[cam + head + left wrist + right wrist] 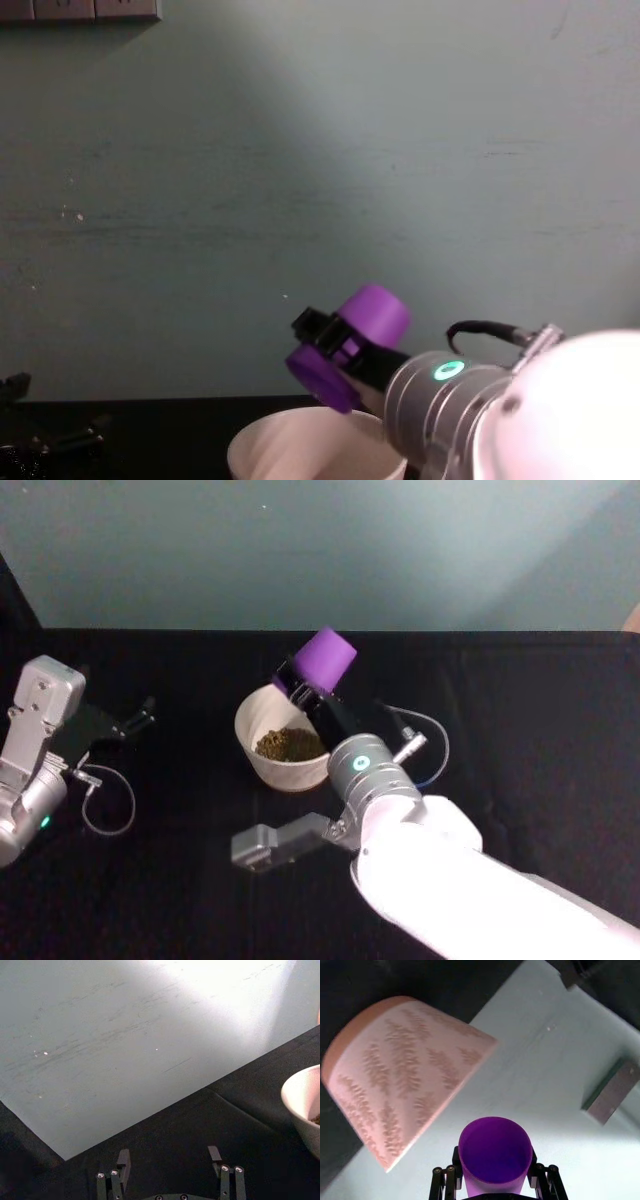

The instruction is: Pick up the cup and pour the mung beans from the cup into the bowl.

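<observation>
Nearest, across the lower right of the head view, the pale right arm, reaching forward over a black-draped worktop (540,710). At its end the right tool (300,688), clenched around the cup (324,658), held tipped mouth-down toward the left, above the far rim of the bowl (262,763). From the chest view, the cup (355,340) seen slanting just over the bowl's rim (250,445). In the right wrist view, cup interior (494,1161) purple and bare. Inside the bowl, resting on the worktop near centre, a heap of mung beans (290,745). Off to the left, well apart, the left tool (170,1167), released, fingers spread, hovering above the cloth. Beyond the worktop's far edge, a plain pale teal wall (330,550).
</observation>
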Available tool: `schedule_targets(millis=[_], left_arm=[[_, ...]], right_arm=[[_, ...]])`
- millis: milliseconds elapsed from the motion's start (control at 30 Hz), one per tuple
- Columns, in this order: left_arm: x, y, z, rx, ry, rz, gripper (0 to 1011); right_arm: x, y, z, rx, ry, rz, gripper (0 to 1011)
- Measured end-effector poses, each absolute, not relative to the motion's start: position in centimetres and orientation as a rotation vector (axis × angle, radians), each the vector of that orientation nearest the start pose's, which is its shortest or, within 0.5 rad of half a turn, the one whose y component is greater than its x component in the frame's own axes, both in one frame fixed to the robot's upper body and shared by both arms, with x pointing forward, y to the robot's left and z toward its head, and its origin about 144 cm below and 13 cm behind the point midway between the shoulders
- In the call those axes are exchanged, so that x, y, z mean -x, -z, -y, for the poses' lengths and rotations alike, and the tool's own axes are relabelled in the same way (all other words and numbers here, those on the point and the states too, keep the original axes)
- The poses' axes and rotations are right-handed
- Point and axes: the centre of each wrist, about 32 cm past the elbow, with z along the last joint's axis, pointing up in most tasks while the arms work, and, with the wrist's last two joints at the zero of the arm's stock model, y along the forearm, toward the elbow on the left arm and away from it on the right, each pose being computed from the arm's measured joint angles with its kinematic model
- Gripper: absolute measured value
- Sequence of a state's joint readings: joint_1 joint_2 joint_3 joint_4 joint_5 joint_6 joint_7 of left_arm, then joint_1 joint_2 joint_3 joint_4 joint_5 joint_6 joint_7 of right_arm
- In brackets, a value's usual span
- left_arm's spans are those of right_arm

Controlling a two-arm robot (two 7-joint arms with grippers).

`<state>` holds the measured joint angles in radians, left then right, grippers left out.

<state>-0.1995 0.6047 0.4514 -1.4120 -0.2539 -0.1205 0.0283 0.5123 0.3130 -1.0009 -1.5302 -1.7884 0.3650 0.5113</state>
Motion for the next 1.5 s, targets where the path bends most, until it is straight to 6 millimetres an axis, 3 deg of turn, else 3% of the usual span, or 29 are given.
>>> schedule_targets(millis=[300, 667, 1200, 1500], left_arm=[[-48.9, -114.0, -31.0, -0.304, -1.248, 0.285, 1000], [-48.9, -114.0, -31.0, -0.304, -1.248, 0.285, 1000], [-48.9, -114.0, -31.0, -0.304, -1.248, 0.285, 1000], [-48.9, -114.0, -31.0, -0.304, -1.248, 0.285, 1000]], right_arm=[[-48.0, -120.9, 7.9, 1.301, 0.751, 1.594, 726], [-49.2, -122.5, 11.4, 1.088, 1.018, 1.153, 726], [-50.5, -123.8, 16.8, 0.775, 1.119, 0.665, 726], [-51.1, -123.0, 19.5, 0.575, 1.110, 0.467, 726]])
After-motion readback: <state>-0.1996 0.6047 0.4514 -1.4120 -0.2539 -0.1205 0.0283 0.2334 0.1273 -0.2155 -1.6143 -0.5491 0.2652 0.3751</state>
